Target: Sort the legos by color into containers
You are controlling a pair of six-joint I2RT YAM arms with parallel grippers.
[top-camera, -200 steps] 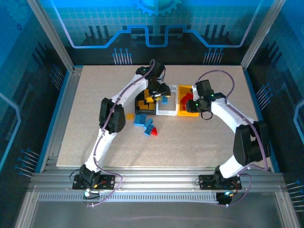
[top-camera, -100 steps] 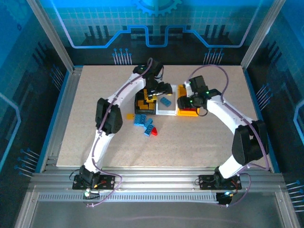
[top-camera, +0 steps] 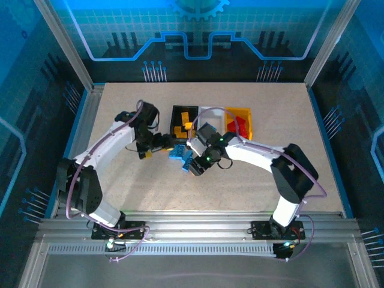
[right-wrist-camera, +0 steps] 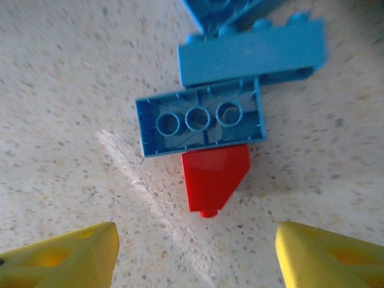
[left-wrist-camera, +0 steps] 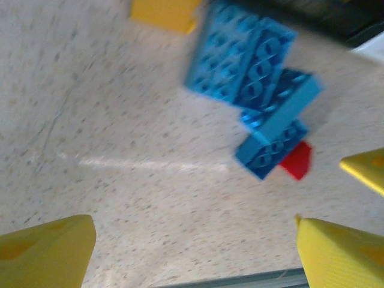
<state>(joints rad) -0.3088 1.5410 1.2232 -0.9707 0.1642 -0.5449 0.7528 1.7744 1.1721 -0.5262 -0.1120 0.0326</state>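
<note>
Now the loose legos (top-camera: 178,153) lie between the left gripper (left-wrist-camera: 195,237) and right gripper (right-wrist-camera: 196,240), both open and holding nothing.

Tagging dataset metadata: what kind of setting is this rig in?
Likely a lab or demo robot cell: blue printed wall panels, aluminium extrusion frame, speckled tabletop boxed in between.

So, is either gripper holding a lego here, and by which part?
Nothing is held. The left gripper and the right gripper are both open and empty; the red lego and blue legos lie loose on the table ahead.
</note>
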